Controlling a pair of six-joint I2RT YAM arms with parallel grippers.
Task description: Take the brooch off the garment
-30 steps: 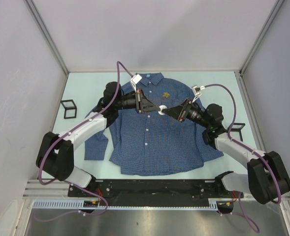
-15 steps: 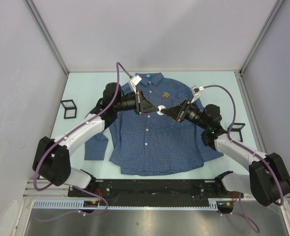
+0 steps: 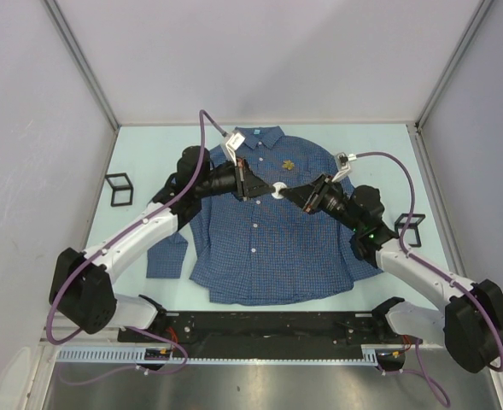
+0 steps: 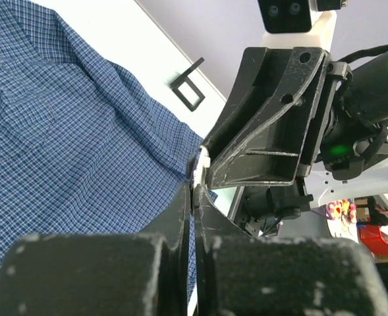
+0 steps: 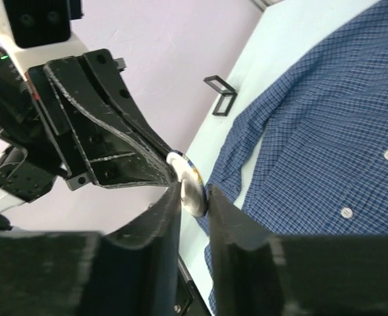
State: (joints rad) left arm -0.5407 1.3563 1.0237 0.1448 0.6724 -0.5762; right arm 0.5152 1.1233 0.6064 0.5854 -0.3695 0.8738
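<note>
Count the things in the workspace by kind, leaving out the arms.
Shirt: 1
Brooch: 1
White disc, held: 1
Black wire frames: 2
Total: 5

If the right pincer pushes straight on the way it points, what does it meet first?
The small white disc between its tips, then directly behind it the left pincer, pointing back at it.

A pale mint-green surface (image 3: 136, 154) carries a small black open wire-frame cube (image 3: 119, 190) near its left edge. A second black wire-frame cube (image 3: 411, 229) stands near the right edge, well apart from the first. A small white round disc with a blue rim (image 5: 192, 185) is raised off the surface, about mid-way across. Pale lilac walls (image 3: 29, 128) stand around.
</note>
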